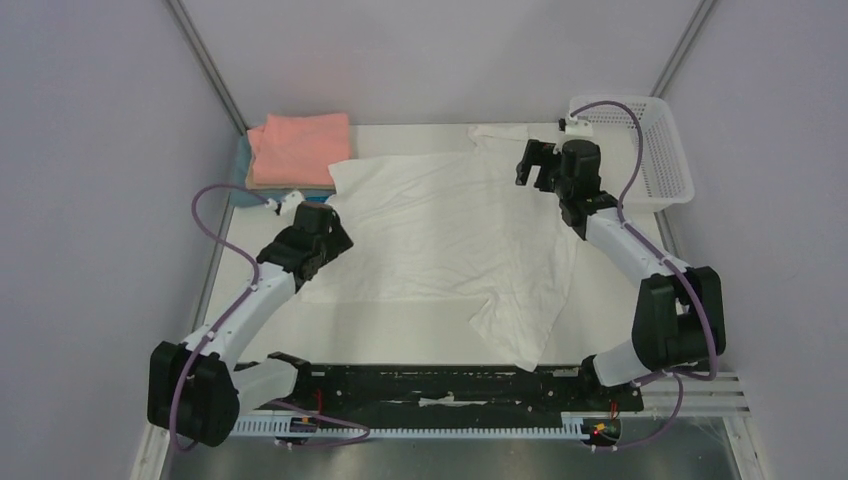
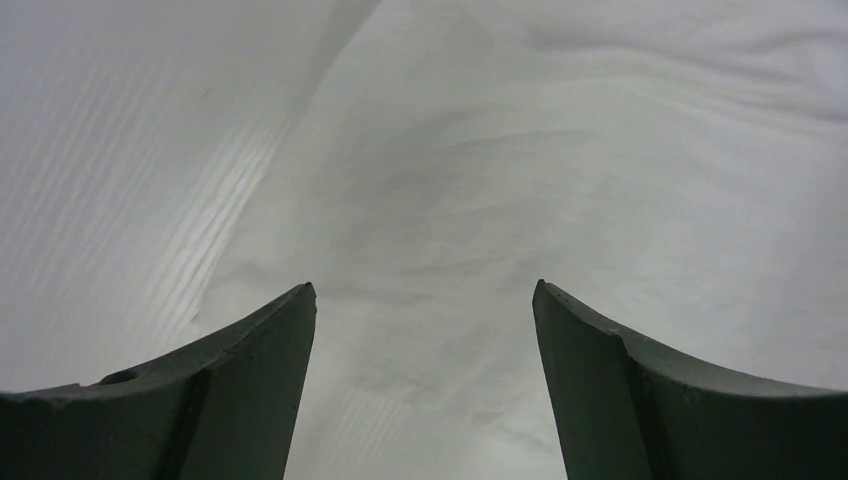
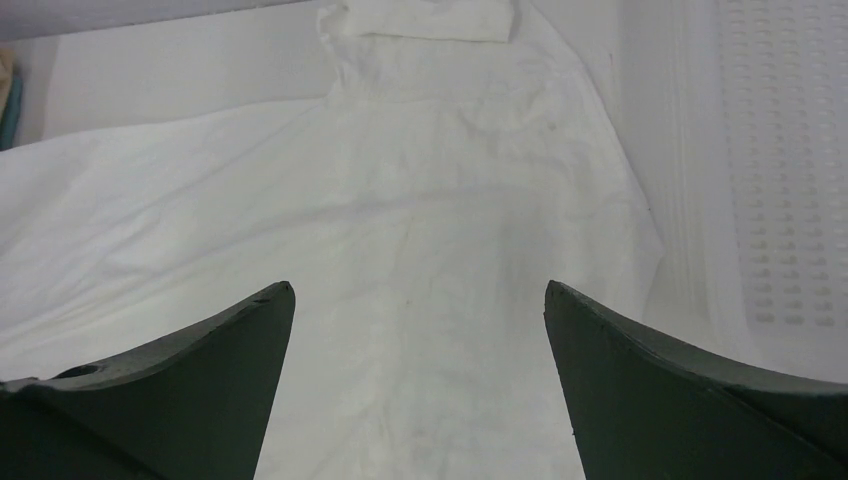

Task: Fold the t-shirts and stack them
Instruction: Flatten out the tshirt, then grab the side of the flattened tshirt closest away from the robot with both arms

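A: Quick rundown, nearest first. Where's the white t-shirt (image 1: 440, 230)?
B: Spread out, unfolded, over the middle of the counter (image 1: 400, 330). One rumpled corner trails to the near edge, right of centre. The rest runs back to the far edge, w/ a bunched bit there.
A: Left gripper (image 2: 424, 300)?
B: Fingers wide apart, nothing btw them. It's on the left side, approx halfway back, low over the shirt's left hem. Its wrist cam shows cloth ahead and bare counter off to one side. Touching the cloth or not, can't tell.
A: Right gripper (image 3: 420, 290)?
B: Also spread apart, empty. It's farther back, towards the far-right corner, above the shirt's far part, and looks higher than the left one. Its cam sees the shirt running to the far edge, w/ the basket (image 3: 780, 200) wall on the right.
A: Other shirts?
B: Far-left corner, one stack. Salmon-pink t-shirt (image 1: 300, 145) on top, a folded rectangle. Tan t-shirt (image 1: 280, 184) edge shows under it, blue t-shirt (image 1: 243, 192) at the bottom. The white shirt's far-left corner lies just beside the stack; overlap unclear.
A: Basket again?
B: White lattice, far-right corner, near the shirt's right side.
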`<state>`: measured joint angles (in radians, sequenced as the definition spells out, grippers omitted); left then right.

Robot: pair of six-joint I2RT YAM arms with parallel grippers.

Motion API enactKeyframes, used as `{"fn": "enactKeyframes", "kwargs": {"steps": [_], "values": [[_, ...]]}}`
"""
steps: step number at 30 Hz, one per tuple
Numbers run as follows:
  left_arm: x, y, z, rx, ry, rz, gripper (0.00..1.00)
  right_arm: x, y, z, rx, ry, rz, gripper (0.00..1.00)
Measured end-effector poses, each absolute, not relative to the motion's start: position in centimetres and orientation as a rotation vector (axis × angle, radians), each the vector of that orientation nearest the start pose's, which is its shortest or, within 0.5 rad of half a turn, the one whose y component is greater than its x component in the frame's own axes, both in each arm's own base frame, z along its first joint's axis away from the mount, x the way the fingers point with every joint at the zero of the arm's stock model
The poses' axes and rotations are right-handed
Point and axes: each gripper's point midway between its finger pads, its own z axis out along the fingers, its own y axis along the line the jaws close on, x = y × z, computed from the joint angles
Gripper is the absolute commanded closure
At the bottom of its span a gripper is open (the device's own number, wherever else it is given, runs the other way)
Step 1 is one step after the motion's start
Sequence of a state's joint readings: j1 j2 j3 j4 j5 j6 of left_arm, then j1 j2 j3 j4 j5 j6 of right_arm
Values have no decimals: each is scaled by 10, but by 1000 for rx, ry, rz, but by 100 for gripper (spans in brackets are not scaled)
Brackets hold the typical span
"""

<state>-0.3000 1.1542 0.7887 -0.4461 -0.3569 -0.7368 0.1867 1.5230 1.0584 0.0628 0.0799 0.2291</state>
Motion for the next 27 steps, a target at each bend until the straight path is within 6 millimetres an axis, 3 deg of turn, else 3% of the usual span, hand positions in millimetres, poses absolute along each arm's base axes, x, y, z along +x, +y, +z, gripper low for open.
{"fn": "enactKeyframes", "kwargs": {"steps": [5, 8, 12, 15, 19, 27], "values": [[236, -14, 66, -873, 2316, 138, 16, 443, 88, 181, 102, 1968, 280, 2], [215, 0, 56, -960, 2300, 175, 16, 441, 98, 178, 82, 1978, 342, 2], [209, 8, 49, -1046, 2251, 159, 29, 440, 107, 180, 67, 1968, 402, 2], [209, 10, 34, -1105, 2244, 134, 46, 437, 109, 175, 66, 1972, 420, 2], [209, 11, 23, -1150, 2263, 131, 49, 432, 107, 162, 80, 1998, 412, 2], [219, 12, 18, -1182, 2247, 103, 56, 431, 100, 159, 113, 2009, 372, 2]]}}
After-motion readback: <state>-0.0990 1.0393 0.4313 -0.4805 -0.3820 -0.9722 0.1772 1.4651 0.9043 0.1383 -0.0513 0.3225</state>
